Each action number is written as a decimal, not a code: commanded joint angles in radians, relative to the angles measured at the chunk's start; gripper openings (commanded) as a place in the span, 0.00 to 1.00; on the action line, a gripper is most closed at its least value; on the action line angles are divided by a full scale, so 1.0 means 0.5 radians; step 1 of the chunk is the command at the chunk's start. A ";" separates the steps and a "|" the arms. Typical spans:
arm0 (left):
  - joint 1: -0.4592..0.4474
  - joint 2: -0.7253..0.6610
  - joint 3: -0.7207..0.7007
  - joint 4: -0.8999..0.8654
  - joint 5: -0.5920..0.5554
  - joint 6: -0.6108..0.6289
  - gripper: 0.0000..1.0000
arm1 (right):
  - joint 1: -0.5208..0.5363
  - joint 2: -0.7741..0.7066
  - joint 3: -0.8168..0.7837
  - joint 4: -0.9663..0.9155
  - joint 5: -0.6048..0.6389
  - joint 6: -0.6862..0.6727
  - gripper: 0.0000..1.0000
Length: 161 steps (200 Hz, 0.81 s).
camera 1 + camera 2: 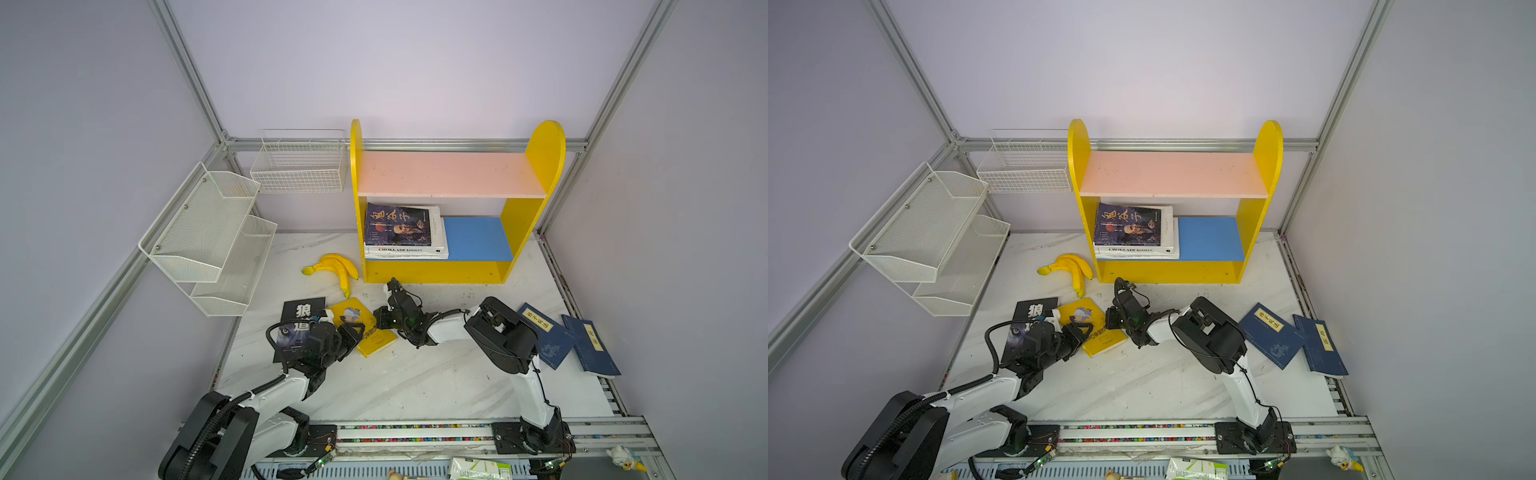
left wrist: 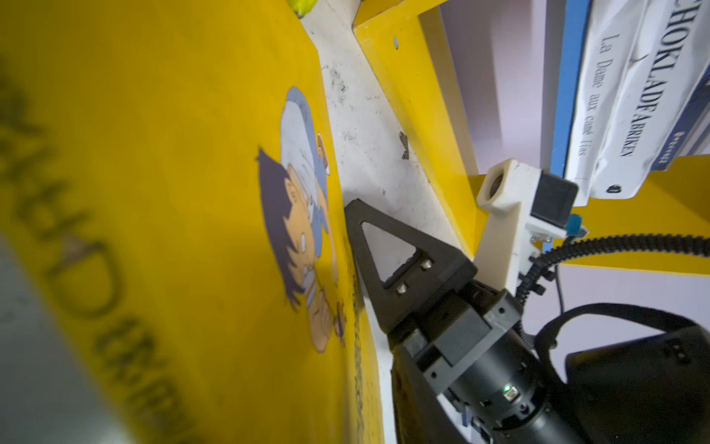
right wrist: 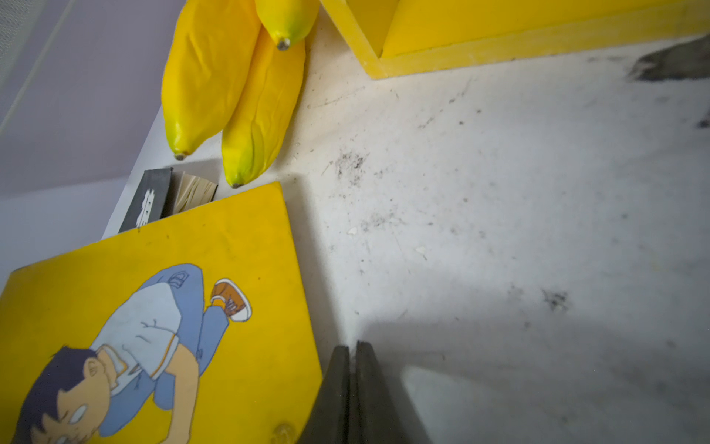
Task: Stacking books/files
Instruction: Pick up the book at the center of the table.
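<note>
- While your right gripper (image 3: 350,348) has its jaws pressed flat together with nothing between them, its tip is down on the table (image 1: 415,386), right against the edge of the yellow cartoon book (image 1: 372,332)
- That book is tilted, its near end raised off the table, cover up, in front of the left end of the yellow shelf (image 1: 432,274), with a strip of bare table between the two
- Your left gripper (image 1: 348,332) is at the book's opposite edge, the side away from the shelf. Its wrist view is mostly blurry cover, so I honestly can't tell if it's pinching the book or just spread around it
- The black wolf book (image 1: 301,311) is flat just beside the yellow one, further out past the shelf's left end and partly hidden under your left arm
- The two navy books (image 1: 544,332) (image 1: 590,345) lie in front of the shelf's right end, side by side and touching
- The portrait book (image 1: 399,224) is inside the shelf on the lower blue board (image 1: 478,239), at the left side, on top of the white books (image 1: 407,250)
- The bananas (image 1: 336,266) sit just off the shelf's left foot
</note>
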 commanded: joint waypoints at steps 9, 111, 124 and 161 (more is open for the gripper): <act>0.012 -0.095 0.135 -0.189 -0.034 -0.006 0.30 | 0.045 0.039 -0.075 -0.452 -0.026 -0.005 0.12; 0.012 -0.360 0.284 -0.466 0.096 0.181 0.05 | -0.030 -0.685 -0.170 -0.460 0.155 0.035 0.28; 0.009 -0.403 0.346 -0.488 0.223 0.242 0.04 | -0.073 -0.841 -0.219 -0.449 0.158 0.053 0.32; -0.037 -0.406 0.613 -0.512 0.647 0.361 0.01 | -0.268 -1.299 -0.416 -0.445 0.193 0.176 0.51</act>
